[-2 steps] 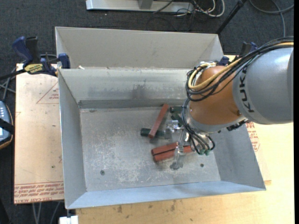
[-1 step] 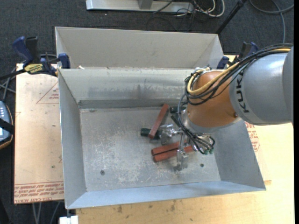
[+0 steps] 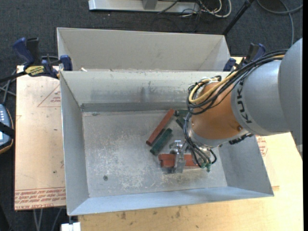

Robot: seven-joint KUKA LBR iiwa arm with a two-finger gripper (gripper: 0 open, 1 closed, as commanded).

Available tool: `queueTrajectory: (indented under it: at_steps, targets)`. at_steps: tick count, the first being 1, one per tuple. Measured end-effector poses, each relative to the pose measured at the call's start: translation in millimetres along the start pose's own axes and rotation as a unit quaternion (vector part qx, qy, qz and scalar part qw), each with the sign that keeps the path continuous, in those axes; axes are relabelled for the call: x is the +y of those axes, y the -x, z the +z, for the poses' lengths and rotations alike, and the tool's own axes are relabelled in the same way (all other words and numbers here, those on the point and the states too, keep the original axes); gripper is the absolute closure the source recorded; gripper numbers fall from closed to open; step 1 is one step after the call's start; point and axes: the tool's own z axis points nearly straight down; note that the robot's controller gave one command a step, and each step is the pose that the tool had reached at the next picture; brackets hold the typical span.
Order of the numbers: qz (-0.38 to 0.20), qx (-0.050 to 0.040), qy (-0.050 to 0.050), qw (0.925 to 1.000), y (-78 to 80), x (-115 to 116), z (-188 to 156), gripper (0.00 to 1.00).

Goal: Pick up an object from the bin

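One small red block (image 3: 167,160) lies directly under the gripper (image 3: 179,161), in the right half of the bin's floor toward the near wall. Its red surface shows on both sides of the gripper's metal tip, which is down at the block's level. Whether the gripper is apart or closed on the block cannot be told, because the wrist hides the tip from above.

Just beyond the block, toward the far wall, a dark green stick (image 3: 160,142) lies slanted. A longer red-brown bar (image 3: 160,127) lies beside it at nearly the same slant, and the two look to touch along part of their length. The green stick's lower end is near the red block's corner.

Above the gripper sits the arm's orange cover (image 3: 214,121), with looped cables (image 3: 202,91) over it, and the grey arm (image 3: 269,100) reaches in from the right. The grey bin (image 3: 115,172) has bare, scuffed floor across its left half.
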Motion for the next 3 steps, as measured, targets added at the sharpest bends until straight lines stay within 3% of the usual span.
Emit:
queueTrajectory:
  at_steps: [2, 3]
  targets:
    - [0.000, 0.0030, 0.000, 1.0000, -1.5, 0, -4, 1.00]
    - [0.000, 0.0061, 0.000, 1.0000, -3.6, 0, -26, 1.00]
